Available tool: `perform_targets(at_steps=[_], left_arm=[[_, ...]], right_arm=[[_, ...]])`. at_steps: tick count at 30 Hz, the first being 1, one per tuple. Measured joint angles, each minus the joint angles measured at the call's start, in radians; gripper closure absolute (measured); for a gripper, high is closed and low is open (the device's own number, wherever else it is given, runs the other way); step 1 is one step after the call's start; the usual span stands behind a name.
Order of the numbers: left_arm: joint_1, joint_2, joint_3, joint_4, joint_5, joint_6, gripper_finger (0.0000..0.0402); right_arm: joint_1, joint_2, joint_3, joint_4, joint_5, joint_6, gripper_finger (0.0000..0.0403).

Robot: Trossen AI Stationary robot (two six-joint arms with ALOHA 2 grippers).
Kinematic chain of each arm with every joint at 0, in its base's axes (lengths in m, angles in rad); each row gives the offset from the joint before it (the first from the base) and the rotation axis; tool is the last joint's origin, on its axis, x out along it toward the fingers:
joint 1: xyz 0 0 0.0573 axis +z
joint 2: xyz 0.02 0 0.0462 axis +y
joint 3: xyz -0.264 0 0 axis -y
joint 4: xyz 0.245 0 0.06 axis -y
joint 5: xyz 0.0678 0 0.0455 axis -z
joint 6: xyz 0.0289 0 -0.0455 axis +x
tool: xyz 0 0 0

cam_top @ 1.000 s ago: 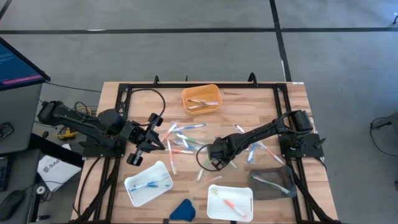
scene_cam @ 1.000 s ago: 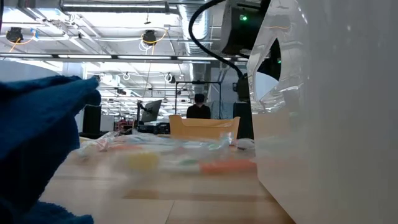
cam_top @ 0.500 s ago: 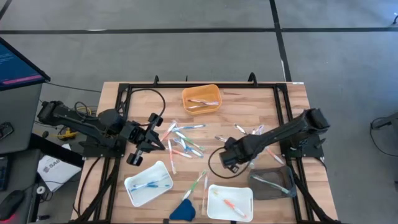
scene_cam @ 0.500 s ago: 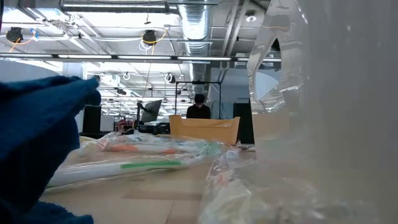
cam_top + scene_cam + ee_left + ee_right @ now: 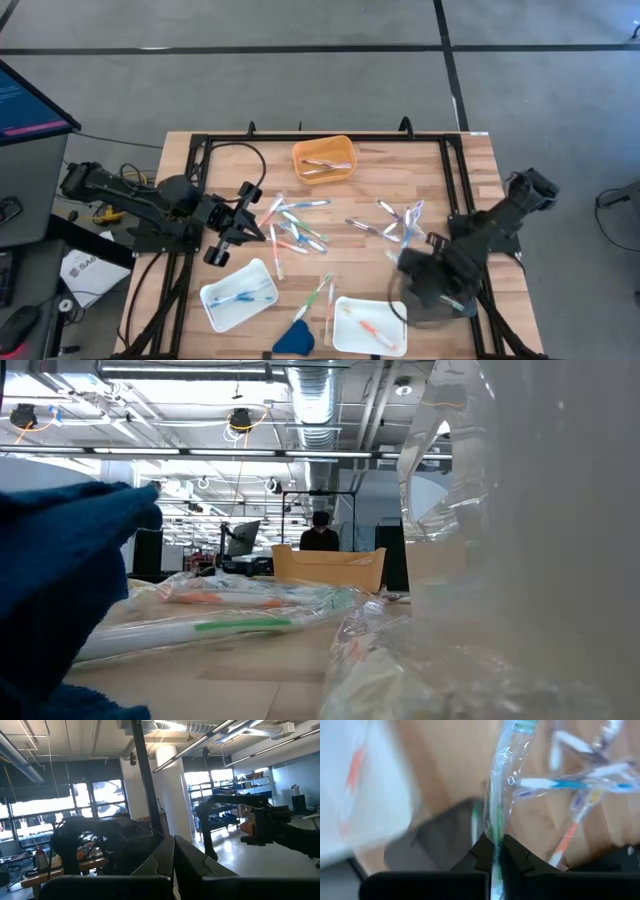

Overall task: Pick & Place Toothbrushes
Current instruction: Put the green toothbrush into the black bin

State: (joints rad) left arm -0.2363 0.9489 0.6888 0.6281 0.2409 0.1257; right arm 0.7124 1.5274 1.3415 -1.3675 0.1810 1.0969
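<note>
Right hand [image 5: 432,283] has swung to lower right, over dark tray [image 5: 452,310], clamping a green toothbrush [image 5: 501,795]; drop comes next; left hand [image 5: 250,229] closed, idle.

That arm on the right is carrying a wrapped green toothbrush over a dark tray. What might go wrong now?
The right gripper pinches the green toothbrush only near one end, so the long free part may swing and miss the dark tray. The crinkly wrapper might slip between the fingers. The arm hangs well above the tray but might knock it if it drops lower.
</note>
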Motion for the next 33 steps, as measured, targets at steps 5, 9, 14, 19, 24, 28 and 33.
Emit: perform_targets(at_steps=[5,9,14,19,24,28,33], left_arm=[[0.0,0.0,0.0,0.0,0.0,0.0,0.0401],[0.0,0.0,0.0,0.001,0.0,0.0,0.0401],[0.0,0.0,0.0,0.002,0.0,0.0,0.0401],[0.0,0.0,0.0,0.001,0.0,0.0,0.0401],[0.0,0.0,0.0,0.001,0.0,0.0,0.0401],[0.0,0.0,0.0,0.001,0.0,0.0,0.0401],[0.0,0.0,0.0,0.001,0.0,0.0,0.0401]], right_arm=[[0.159,0.027,0.0,-0.004,-0.023,-0.124,0.038],[0.229,0.032,-0.004,-0.017,-0.027,-0.056,0.0388],[0.264,0.033,-0.005,-0.01,-0.026,-0.015,0.0392],[0.269,0.032,-0.033,0.038,-0.027,0.102,0.0367],[0.268,0.039,-0.114,0.076,-0.029,0.282,0.0393],[0.273,0.039,-0.167,0.111,-0.066,0.284,0.0382],[0.29,0.039,-0.213,0.219,-0.105,0.175,0.0392]])
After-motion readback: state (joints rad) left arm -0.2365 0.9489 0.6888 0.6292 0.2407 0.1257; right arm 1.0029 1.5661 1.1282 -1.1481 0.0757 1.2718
